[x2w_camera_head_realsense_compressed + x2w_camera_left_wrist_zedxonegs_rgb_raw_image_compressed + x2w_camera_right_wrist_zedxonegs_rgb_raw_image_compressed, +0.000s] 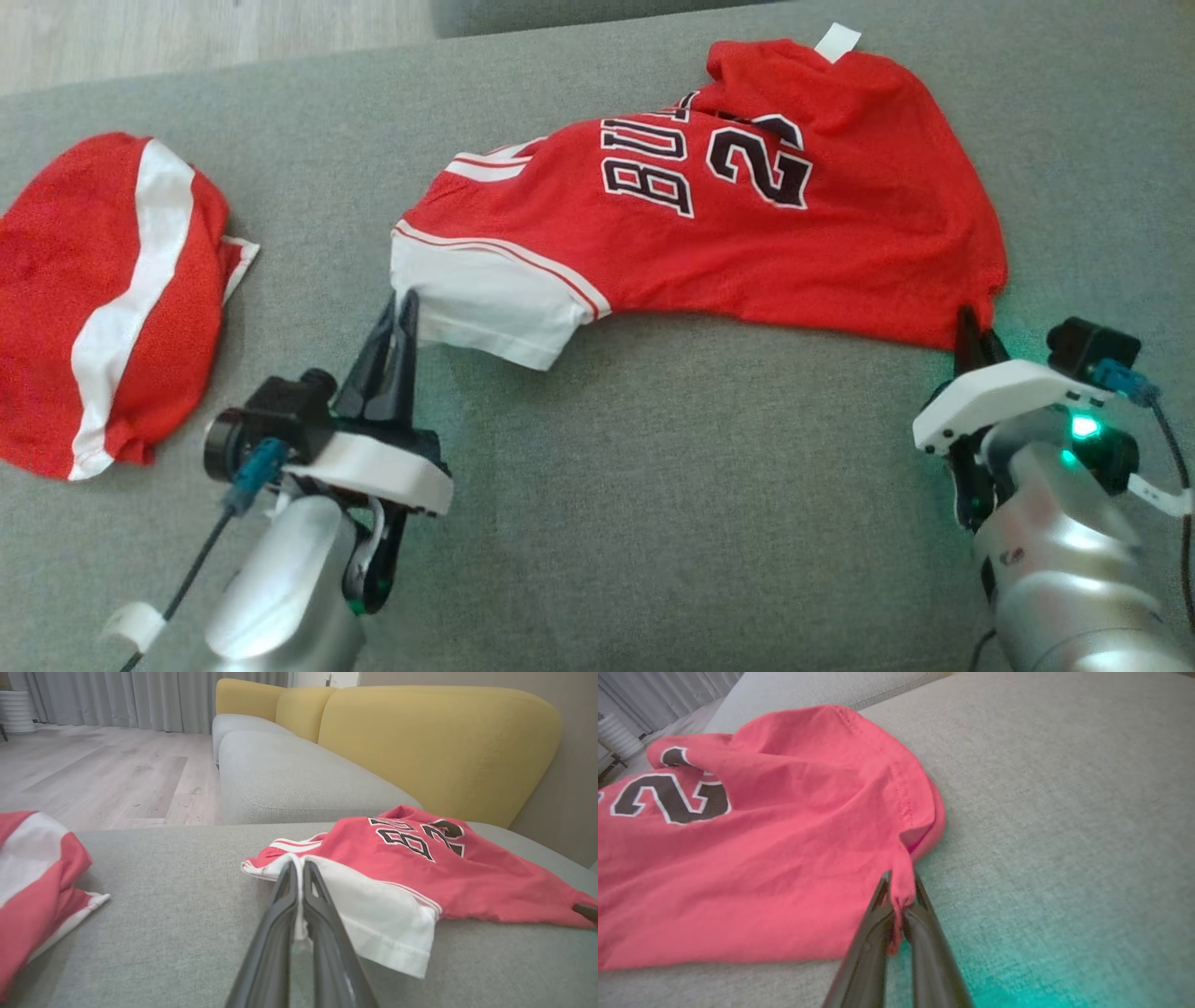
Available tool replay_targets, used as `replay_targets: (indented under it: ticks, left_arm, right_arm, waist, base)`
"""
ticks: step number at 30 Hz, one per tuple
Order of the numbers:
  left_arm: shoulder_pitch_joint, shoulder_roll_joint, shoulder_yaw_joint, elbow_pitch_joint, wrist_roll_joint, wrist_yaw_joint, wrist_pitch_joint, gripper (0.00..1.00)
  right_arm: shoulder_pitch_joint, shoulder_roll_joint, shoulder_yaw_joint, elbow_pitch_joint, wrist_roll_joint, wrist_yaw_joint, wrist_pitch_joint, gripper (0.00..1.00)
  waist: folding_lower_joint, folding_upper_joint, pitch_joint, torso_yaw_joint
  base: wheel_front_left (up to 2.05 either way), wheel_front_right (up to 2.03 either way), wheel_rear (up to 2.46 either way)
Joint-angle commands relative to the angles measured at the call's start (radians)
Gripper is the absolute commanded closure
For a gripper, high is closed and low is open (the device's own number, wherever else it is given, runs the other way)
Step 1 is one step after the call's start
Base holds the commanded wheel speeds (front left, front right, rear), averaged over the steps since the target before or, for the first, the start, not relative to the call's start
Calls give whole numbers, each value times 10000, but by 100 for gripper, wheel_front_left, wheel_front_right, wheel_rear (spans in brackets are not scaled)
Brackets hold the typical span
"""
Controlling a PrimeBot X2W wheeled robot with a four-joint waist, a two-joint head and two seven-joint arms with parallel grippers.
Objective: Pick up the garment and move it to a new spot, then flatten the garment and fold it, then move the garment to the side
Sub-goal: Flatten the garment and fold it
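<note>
The garment is a red jersey with black lettering and a white band, spread crumpled across the grey cushion. My left gripper is shut on the white corner of the garment, fabric pinched between its dark fingers. At the lower right, my right gripper is shut on the red corner of the garment, a fold of cloth caught between the fingertips. Both held corners sit low, close to the cushion.
Another red garment with a white stripe lies bunched at the left edge of the cushion. Yellow sofa backs and a second grey seat stand beyond, with wooden floor to the left.
</note>
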Motion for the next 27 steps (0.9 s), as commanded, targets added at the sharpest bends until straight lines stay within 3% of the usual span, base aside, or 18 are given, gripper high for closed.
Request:
replay_targets:
  ticks: [1,7,11,16,23,27]
  left_arm:
    - [-236,81,576,-431,100,-6,-123,100]
    - [-120,-19,1448,-1110,26,-235,-123,100]
    - [-309,-239,2357,-2366,-371,-558,-123,100]
    - [-870,-83,2865,-3615,-356,-701,-124,100]
    - [-1759,166,3365,-5294,-537,-449,134,100]
    - [-2070,310,3423,-6761,-568,-180,798,100]
  right_arm:
    - [-172,64,295,-537,7,-7,-54,100]
    - [-5,64,750,-2679,-471,-7,-58,100]
    - [-274,60,1455,-3961,-584,-7,-59,100]
    - [-889,-326,2219,-5767,-461,-7,155,100]
    - [-1274,-922,2918,-8234,-17,-7,1303,100]
    - [-1060,-1255,3085,-9983,285,-7,2119,100]
  waist:
    - [0,0,-133,-49]
    - [0,0,-700,-247]
    - [0,0,-1244,-408]
    - [0,0,-2007,-507]
    - [0,0,-2549,-584]
    - [0,0,-2675,-570]
  base:
    - [0,0,0]
    - [0,0,0]
    - [0,0,0]
    - [0,0,0]
    - [0,0,0]
    - [0,0,0]
